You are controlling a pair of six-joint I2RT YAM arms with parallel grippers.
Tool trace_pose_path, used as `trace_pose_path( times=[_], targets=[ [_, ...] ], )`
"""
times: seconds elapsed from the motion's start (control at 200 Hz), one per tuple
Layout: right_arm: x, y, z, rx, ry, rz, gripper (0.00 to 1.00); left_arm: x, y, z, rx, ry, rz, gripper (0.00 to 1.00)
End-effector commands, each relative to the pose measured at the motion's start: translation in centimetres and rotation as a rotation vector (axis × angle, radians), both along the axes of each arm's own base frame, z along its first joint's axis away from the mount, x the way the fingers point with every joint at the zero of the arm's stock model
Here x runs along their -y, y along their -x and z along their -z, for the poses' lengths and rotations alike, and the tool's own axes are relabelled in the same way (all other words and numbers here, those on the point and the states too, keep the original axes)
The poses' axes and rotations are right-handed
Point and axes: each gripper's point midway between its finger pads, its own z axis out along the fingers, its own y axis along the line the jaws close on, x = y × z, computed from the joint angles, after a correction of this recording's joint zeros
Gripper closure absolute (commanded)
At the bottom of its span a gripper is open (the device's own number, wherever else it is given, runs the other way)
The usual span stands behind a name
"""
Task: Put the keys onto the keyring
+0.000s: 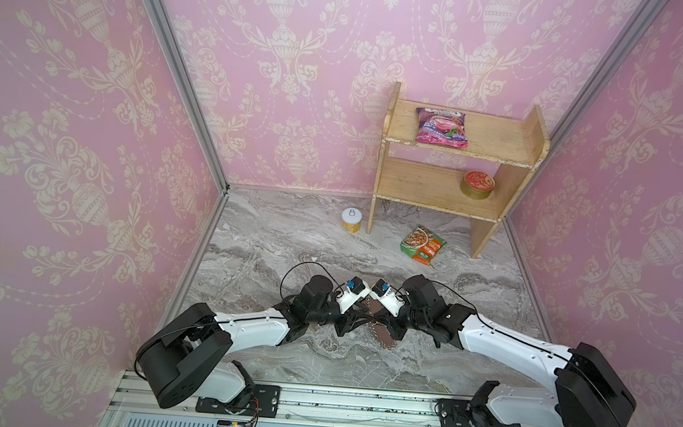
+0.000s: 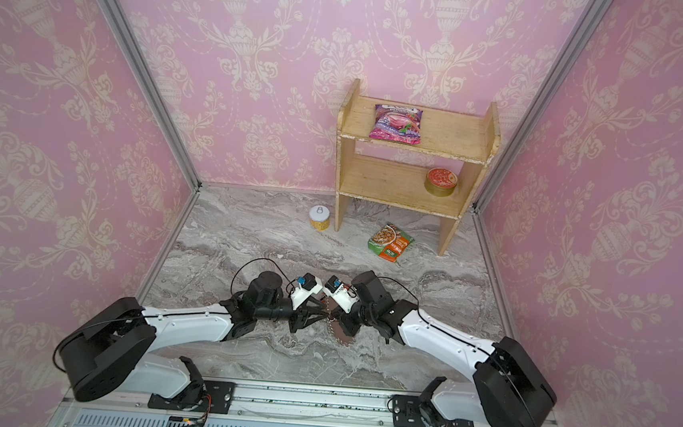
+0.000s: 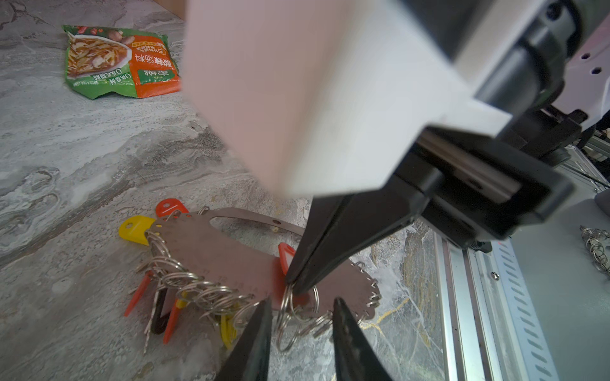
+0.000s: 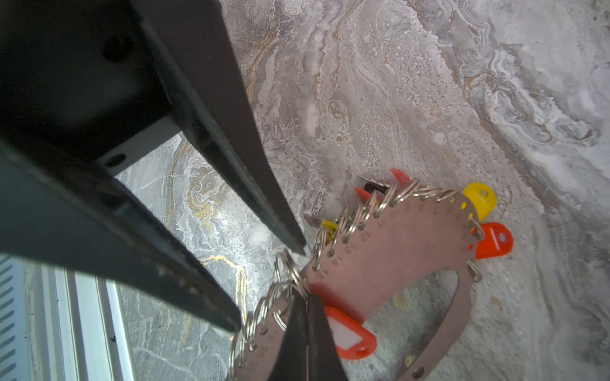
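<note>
1. In both top views you only get a sliver of the keyring (image 1: 380, 337). It's a brown band lying on the bench (image 1: 288, 235) near the front middle, with both arms bent over it, so the wrist cams do the real work.
2. Left wrist view: the left fingers (image 3: 257, 339) stand a moderate way apart, straddling a few silver rings without clearly touching them. The right fingers (image 3: 317, 257) are pressed together, tips nipping a ring at the band's edge right beside the red-tagged key (image 3: 285, 255). They might be catching the tag too, hard to say from this angle.
3. Only that view shows a loose bunch of rings (image 3: 597, 250) lying off past the front rail (image 1: 337, 406). Both wrist views show the white label on the red-tagged key (image 4: 350, 336).
4. The bench is grey marble-look with gold veins, the walls (image 1: 68, 118) are pink damask wallpaper, and the rail is aluminium.
5. Counts:
   - keys (image 3: 135, 229): seven tags showing (two yellow, one black, four red/orange), lying against the band or tucked under it
   - one wooden shelf (image 1: 417, 185) with two boards
   - one pink packet (image 1: 442, 127) on the top board
   - one red-lidded tin (image 1: 477, 184) on the lower board
   - one gold can (image 1: 352, 219) and one green-and-orange packet (image 1: 423, 245) on the bench
</note>
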Motion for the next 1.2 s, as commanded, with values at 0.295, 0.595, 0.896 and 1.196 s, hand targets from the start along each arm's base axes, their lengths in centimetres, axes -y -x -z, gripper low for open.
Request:
trace_pose_path(
  times=[0.295, 0.595, 0.896, 1.196],
  targets=[
    [-0.6, -0.2, -1.0, 0.024, -0.028, -0.015, 1.00, 0.7, -0.5, 0.7, 0.050, 0.002, 0.001, 0.73],
    [-0.6, -0.2, -1.2, 0.028, -0.033, -0.014, 1.00, 1.1, -0.1, 1.1, 0.038, 0.008, 0.016, 0.81],
    [-0.5, -0.2, -1.4, 0.036, -0.036, -0.009, 1.00, 1.0, 0.5, 1.8, 0.008, 0.005, 0.029, 0.87],
    [-0.4, -0.3, -1.5, 0.044, -0.036, 0.001, 1.00, 1.0, 0.9, 2.3, -0.024, -0.009, 0.040, 0.93]
  ],
)
